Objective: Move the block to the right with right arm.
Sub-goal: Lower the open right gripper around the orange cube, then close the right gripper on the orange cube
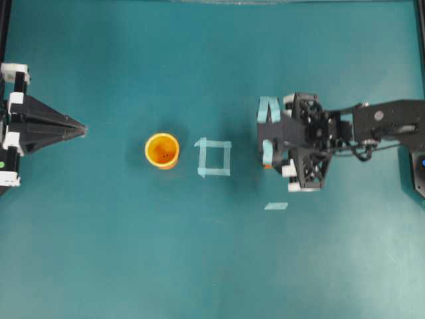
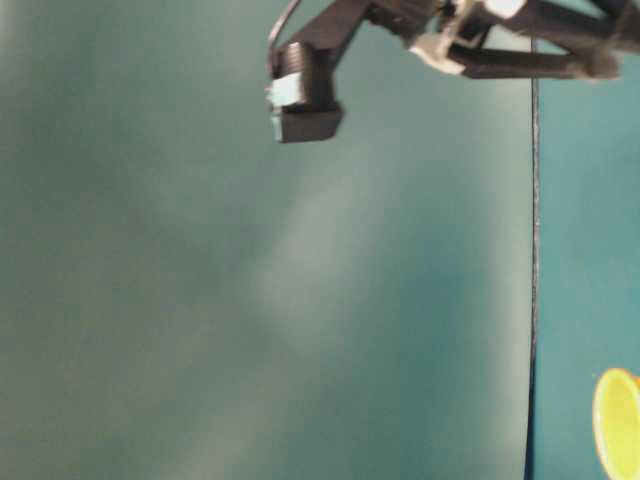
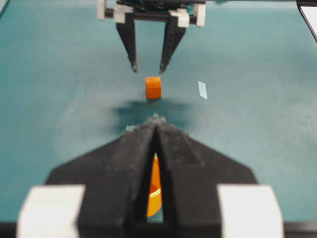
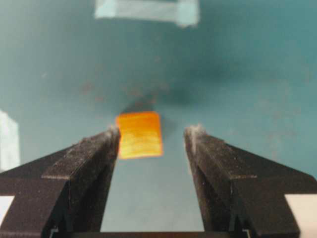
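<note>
The block [image 4: 139, 134], a small orange cube, rests on the teal table just ahead of my right gripper [image 4: 154, 133], close against the left fingertip and well apart from the right one. That gripper is open and holds nothing. In the left wrist view the block [image 3: 153, 88] sits just below the right gripper's tips [image 3: 148, 68]. From overhead the right gripper [image 1: 268, 133] covers the block except for an orange sliver [image 1: 266, 165]. My left gripper [image 1: 84, 128] stays shut and empty at the far left.
A yellow-orange cup [image 1: 162, 150] stands left of centre, also visible through the left jaws' slit [image 3: 154, 193]. A light-blue tape square [image 1: 214, 158] lies between the cup and the right gripper. A short tape strip [image 1: 276, 206] lies nearer the front.
</note>
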